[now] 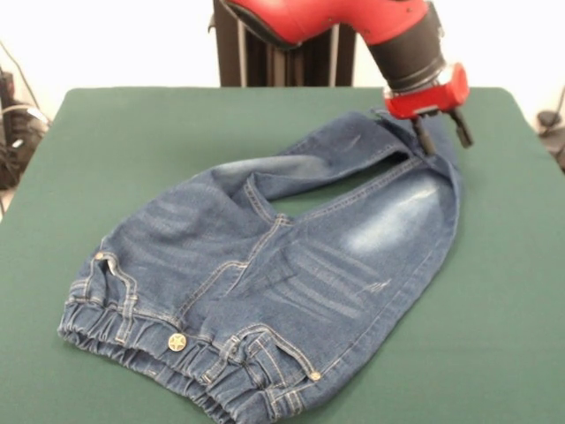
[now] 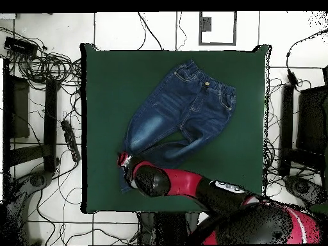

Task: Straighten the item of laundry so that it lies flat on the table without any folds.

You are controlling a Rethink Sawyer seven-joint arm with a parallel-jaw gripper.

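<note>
I see the denim jeans point(image 1: 291, 265) lying mid-table point(image 1: 494, 353) on dark green felt, legs bent together, gathered waistband nearest the camera. My tool point(image 1: 441, 137) sits at the leg cuffs, prongs wide apart, gripping nothing clearly.

Bare green bench point(image 1: 79, 159) lies open all round the jeans point(image 1: 291, 265); the red arm point(image 1: 353, 18) overhangs the leg ends, the only obstruction above the cloth

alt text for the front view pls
A small pair of blue jeans lies rumpled on a green table, its legs bent together toward the far right. The red robot arm's hand hovers open at the leg ends.
</note>
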